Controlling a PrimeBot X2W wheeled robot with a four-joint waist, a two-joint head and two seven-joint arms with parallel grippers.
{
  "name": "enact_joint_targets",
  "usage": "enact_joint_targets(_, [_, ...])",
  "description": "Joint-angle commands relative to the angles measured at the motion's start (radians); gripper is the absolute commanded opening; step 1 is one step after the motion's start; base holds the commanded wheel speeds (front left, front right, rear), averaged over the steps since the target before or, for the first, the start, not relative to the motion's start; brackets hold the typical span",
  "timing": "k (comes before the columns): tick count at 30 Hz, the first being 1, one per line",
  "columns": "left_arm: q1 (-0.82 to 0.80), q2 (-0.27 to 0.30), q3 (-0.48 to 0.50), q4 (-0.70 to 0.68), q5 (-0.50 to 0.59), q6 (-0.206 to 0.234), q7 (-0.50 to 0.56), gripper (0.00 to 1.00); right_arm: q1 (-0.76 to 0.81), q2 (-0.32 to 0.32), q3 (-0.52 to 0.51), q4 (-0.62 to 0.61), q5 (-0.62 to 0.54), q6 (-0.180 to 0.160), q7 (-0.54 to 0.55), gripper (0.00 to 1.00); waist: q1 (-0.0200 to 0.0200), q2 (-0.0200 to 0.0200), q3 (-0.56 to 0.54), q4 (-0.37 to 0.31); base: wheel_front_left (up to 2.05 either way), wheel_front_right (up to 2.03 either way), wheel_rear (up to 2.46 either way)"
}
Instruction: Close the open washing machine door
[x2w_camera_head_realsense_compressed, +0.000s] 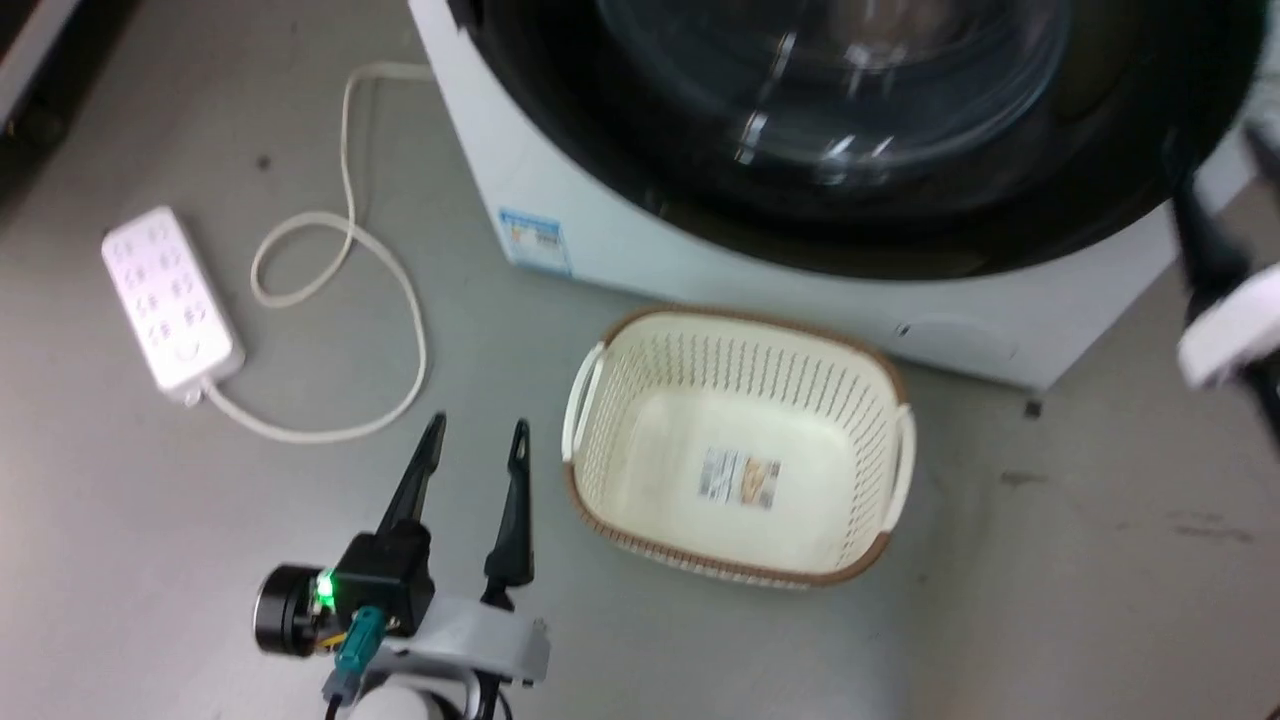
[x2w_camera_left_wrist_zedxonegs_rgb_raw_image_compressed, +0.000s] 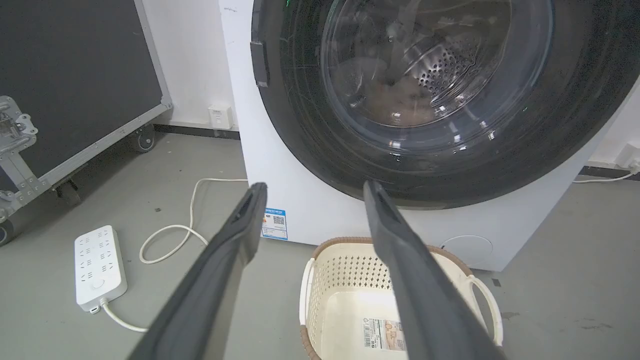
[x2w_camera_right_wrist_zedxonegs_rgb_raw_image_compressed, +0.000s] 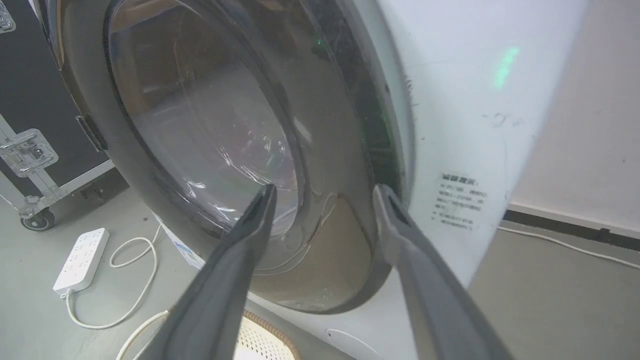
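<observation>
A grey floor (x2w_camera_head_realsense_compressed: 700, 650) carries everything here, with a white wall (x2w_camera_right_wrist_zedxonegs_rgb_raw_image_compressed: 590, 125) behind.

The left claw (x2w_camera_head_realsense_compressed: 478, 425) hangs low over the floor with its two fingers spread and nothing between them. Just beside it to the right stands a cream basket (x2w_camera_head_realsense_compressed: 740, 330). Along its fingers, the left wrist view looks over the basket to the washer (x2w_camera_left_wrist_zedxonegs_rgb_raw_image_compressed: 300, 200), which is close behind.

The right claw (x2w_camera_right_wrist_zedxonegs_rgb_raw_image_compressed: 326, 188) is also spread and holds nothing. Its tips are near the lower edge of the door (x2w_camera_right_wrist_zedxonegs_rgb_raw_image_compressed: 340, 260), but I cannot tell whether they touch it. In the head view this arm is a blur at the right edge.

The door lies against the washer's front. Whether it has latched cannot be told.

The left wrist view shows the perforated drum (x2w_camera_left_wrist_zedxonegs_rgb_raw_image_compressed: 445, 65) through the glass, a blue label (x2w_camera_left_wrist_zedxonegs_rgb_raw_image_compressed: 274, 223) and a round flap (x2w_camera_left_wrist_zedxonegs_rgb_raw_image_compressed: 467, 248) low down. The right wrist view shows the washer's front panel, with a patch of small print (x2w_camera_right_wrist_zedxonegs_rgb_raw_image_compressed: 457, 200) and a green glow.

To the left on the floor lie a white power strip (x2w_camera_head_realsense_compressed: 170, 300) and its looped cord (x2w_camera_head_realsense_compressed: 400, 300). Further left stands a black wheeled case (x2w_camera_left_wrist_zedxonegs_rgb_raw_image_compressed: 75, 75).
</observation>
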Motion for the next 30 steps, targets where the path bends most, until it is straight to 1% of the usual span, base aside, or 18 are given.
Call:
enact_joint_targets(1, [0.018, 0.004, 0.008, 0.007, -0.006, -0.009, -0.004, 1.00, 0.041, 0.008, 0.003, -0.014, -0.010, -0.001, -0.017, 1.00, 0.0001, 0.0000, -0.080, -0.042, 0.00, 0.00, 0.00])
enact_joint_targets(4, [0.047, 0.012, 0.028, 0.022, -0.016, -0.022, -0.004, 1.00, 0.139, 0.038, -0.027, -0.054, -0.037, -0.001, -0.041, 1.00, 0.0001, 0.0000, -0.150, -0.080, 0.00, 0.00, 0.00])
enact_joint_targets(6, [0.069, 0.016, 0.039, 0.027, -0.021, -0.028, -0.004, 1.00, 0.209, 0.060, -0.053, -0.095, -0.081, -0.001, -0.048, 1.00, 0.0001, 0.0000, -0.186, -0.106, 0.00, 0.00, 0.00])
enact_joint_targets(9, [0.098, 0.023, 0.052, 0.036, -0.026, -0.038, -0.004, 1.00, 0.317, 0.117, -0.148, -0.160, -0.137, -0.001, -0.051, 1.00, 0.0001, 0.0000, -0.229, -0.140, 0.00, 0.00, 0.00])
enact_joint_targets(12, [0.121, 0.027, 0.063, 0.039, -0.030, -0.046, -0.004, 1.00, 0.439, 0.199, -0.268, -0.233, -0.210, -0.001, -0.051, 1.00, 0.0001, 0.0000, -0.259, -0.166, 0.00, 0.00, 0.00])
enact_joint_targets(14, [0.133, 0.028, 0.066, 0.040, -0.029, -0.049, -0.004, 1.00, 0.523, 0.252, -0.328, -0.282, -0.284, -0.001, -0.052, 1.00, 0.0001, 0.0000, -0.271, -0.178, 0.00, 0.00, 0.00])
enact_joint_targets(17, [0.148, 0.028, 0.073, 0.037, -0.028, -0.053, -0.004, 1.00, 0.637, 0.328, -0.374, -0.356, -0.378, -0.001, -0.052, 1.00, 0.0001, 0.0000, -0.278, -0.197, 0.00, 0.00, 0.00])
enact_joint_targets(20, [0.162, 0.028, 0.077, 0.039, -0.027, -0.058, -0.004, 1.00, 0.721, 0.385, -0.399, -0.415, -0.437, -0.001, -0.049, 1.00, 0.0001, 0.0000, -0.281, -0.210, 0.00, 0.00, 0.00])
enact_joint_targets(21, [0.167, 0.028, 0.077, 0.041, -0.027, -0.060, -0.004, 1.00, 0.743, 0.398, -0.402, -0.427, -0.451, -0.001, -0.045, 1.00, 0.0001, 0.0000, -0.281, -0.213, 0.00, 0.00, 0.00])
enact_joint_targets(24, [0.172, 0.031, 0.075, 0.050, -0.021, -0.070, -0.004, 1.00, 0.782, 0.408, -0.394, -0.449, -0.502, -0.001, -0.039, 1.00, 0.0001, 0.0000, -0.280, -0.216, 0.00, 0.00, 0.00])
enact_joint_targets(30, [0.176, 0.028, 0.080, 0.053, -0.010, -0.071, -0.004, 1.00, 0.811, 0.430, -0.409, -0.465, -0.527, -0.001, -0.035, 1.00, 0.0001, 0.0000, -0.285, -0.212, 0.00, 0.00, 0.00])
